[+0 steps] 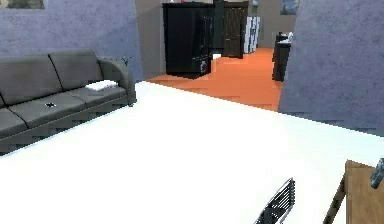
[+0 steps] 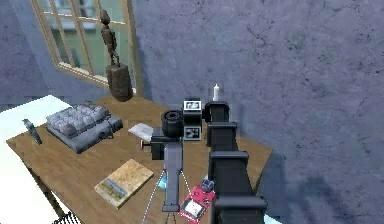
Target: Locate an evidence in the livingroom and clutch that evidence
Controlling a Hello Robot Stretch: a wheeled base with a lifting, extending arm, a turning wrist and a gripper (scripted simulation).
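Note:
My gripper (image 2: 158,143) is over a wooden table (image 2: 50,160) in the arm side view, at the end of the dark arm (image 2: 225,165). Table items lie right behind it, so I cannot tell whether it holds anything. Near it lie a white sheet (image 2: 140,130), a tan book (image 2: 124,182) and a small red thing (image 2: 200,203). A grey box (image 2: 85,125) sits further left. In the forward view a dark grey sofa (image 1: 60,90) stands at the left, with a small dark thing (image 1: 49,104) and a flat white thing (image 1: 100,87) on its seat.
A dark statue (image 2: 108,35) and a dark pot (image 2: 121,82) stand by the window (image 2: 65,40); a white candle (image 2: 216,93) is near the wall. In the forward view, white floor runs to an orange floor (image 1: 240,75) and a black cabinet (image 1: 188,40). A table corner (image 1: 362,195) shows bottom right.

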